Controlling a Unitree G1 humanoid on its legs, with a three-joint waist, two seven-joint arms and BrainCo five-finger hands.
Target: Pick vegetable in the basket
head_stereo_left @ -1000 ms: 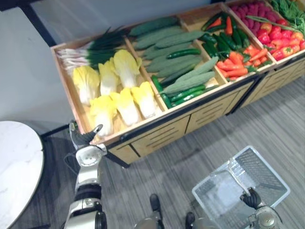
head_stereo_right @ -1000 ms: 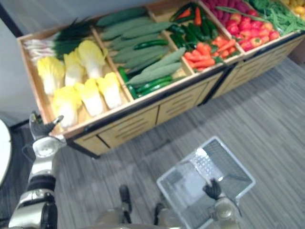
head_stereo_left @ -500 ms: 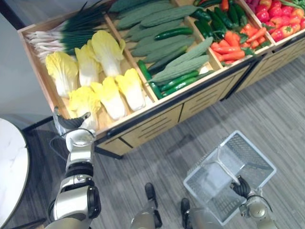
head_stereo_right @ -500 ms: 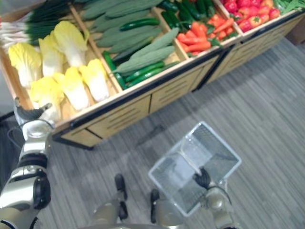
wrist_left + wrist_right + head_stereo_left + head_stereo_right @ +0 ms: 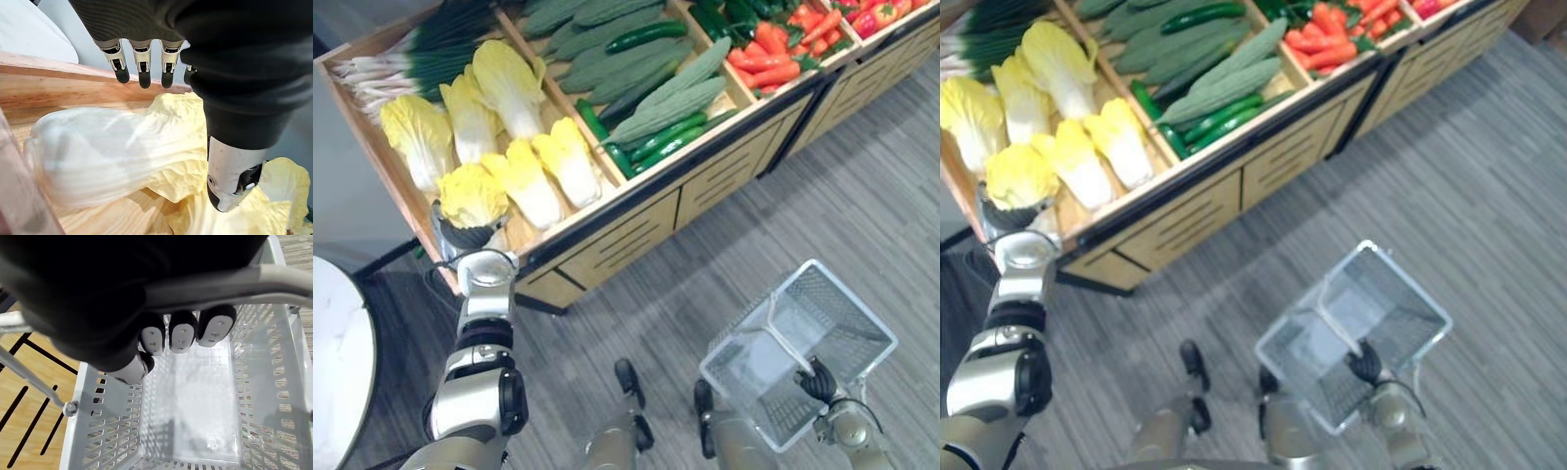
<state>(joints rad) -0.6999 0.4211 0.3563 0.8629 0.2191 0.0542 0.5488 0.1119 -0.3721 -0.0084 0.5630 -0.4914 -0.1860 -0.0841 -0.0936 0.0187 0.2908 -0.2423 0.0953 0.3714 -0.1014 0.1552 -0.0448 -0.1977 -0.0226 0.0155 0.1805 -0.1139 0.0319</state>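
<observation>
Left hand (image 5: pixel 143 68) hangs open over the cabbage (image 5: pixel 98 152) in the front left corner of the crate (image 5: pixel 49 88) — set for a grab, I'd say — while the right hand (image 5: pixel 181 330) curls round the handle (image 5: pixel 230 284), holding the empty basket (image 5: pixel 98 431) ready to receive it.

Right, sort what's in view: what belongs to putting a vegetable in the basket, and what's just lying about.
For the job: left hand, open over the nearest cabbage; right hand, shut on the handle of the empty white basket.
Lying about: other cabbages, spring onions, cucumbers, ridged gourds, carrots, round white table.
</observation>
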